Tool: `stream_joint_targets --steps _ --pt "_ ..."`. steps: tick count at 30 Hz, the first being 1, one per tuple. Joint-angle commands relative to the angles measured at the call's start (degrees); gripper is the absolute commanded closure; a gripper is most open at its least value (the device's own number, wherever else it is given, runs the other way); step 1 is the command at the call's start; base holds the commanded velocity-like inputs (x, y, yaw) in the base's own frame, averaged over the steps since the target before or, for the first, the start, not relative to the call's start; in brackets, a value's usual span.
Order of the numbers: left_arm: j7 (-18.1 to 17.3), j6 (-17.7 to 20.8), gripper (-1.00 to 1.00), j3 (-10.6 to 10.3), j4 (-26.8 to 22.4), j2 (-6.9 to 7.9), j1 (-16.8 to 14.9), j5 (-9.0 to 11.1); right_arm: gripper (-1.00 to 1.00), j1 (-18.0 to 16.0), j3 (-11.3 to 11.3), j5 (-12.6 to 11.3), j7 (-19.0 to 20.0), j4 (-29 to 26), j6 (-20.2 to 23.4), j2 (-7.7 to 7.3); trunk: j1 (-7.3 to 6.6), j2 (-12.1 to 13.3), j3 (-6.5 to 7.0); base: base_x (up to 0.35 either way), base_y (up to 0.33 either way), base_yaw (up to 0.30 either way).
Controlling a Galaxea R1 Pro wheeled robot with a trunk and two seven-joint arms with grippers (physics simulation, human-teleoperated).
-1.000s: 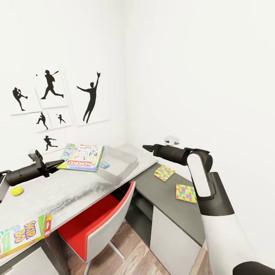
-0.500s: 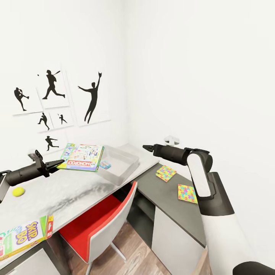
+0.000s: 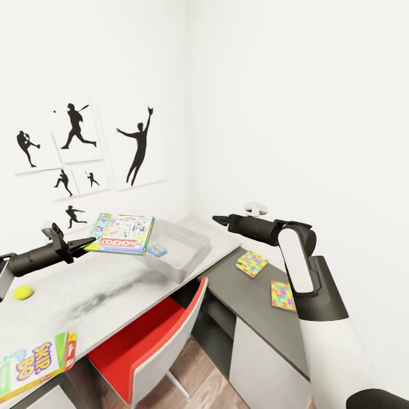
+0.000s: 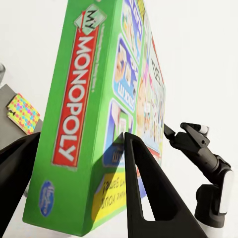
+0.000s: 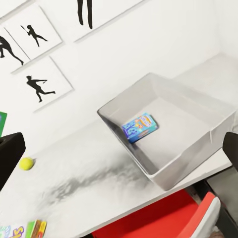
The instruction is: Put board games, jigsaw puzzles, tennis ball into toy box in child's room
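I'm facing a corner of the white-walled room, where the pale grey table (image 3: 113,284) runs to the wall and joins a lower dark grey cabinet top (image 3: 250,289) on my right. A red-seated chair (image 3: 153,335) is tucked under the table, with wood-plank floor below it.

At the table's near edge lies the game lettered "SKIP-BO" (image 3: 34,366). Further in, near the left edge, sits the tennis ball (image 3: 23,292). My left gripper (image 3: 85,244) is clamped on the edge of the Monopoly box (image 3: 122,234), holding it level in the air above the table, just short of the toy box (image 3: 179,250). The toy box stands at the table's far right corner, with the small blue game (image 3: 157,249) lying on its floor.

On the cabinet top the two puzzles lie apart, one (image 3: 282,295) nearer me, the other (image 3: 251,263) further back. My right gripper (image 3: 218,219) hangs in the air above the corner; I cannot tell how wide its fingers are.

The left wrist view gives the box lettering, "MY MONOPOLY" in white on red. The right wrist view looks down into the toy box (image 5: 168,129) and shows the blue game (image 5: 140,127) there; its print is too small to read. Black sports silhouettes (image 3: 79,153) hang on the far wall.
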Motion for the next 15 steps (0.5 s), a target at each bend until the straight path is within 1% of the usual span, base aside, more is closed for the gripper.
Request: stream_joint_targets --steps 1,10,15 --pt "-0.2 0.6 1.0 0.0 0.0 0.01 -0.1 0.0 -1.0 -0.1 0.0 0.0 -0.1 0.0 0.2 0.02 0.05 -0.1 -0.1 0.047 -0.034 0.161" --pt "-0.2 0.6 1.0 0.0 0.0 0.01 -0.1 0.0 -1.0 0.0 0.0 0.0 -0.1 0.0 0.2 -0.07 0.05 -0.1 0.38 0.011 -0.078 0.219" --pt "-0.3 0.6 1.0 0.0 0.0 0.01 -0.1 0.0 -1.0 -0.1 -0.1 0.0 -0.1 0.0 0.3 -0.11 0.05 -0.1 0.67 0.001 -0.134 0.235"
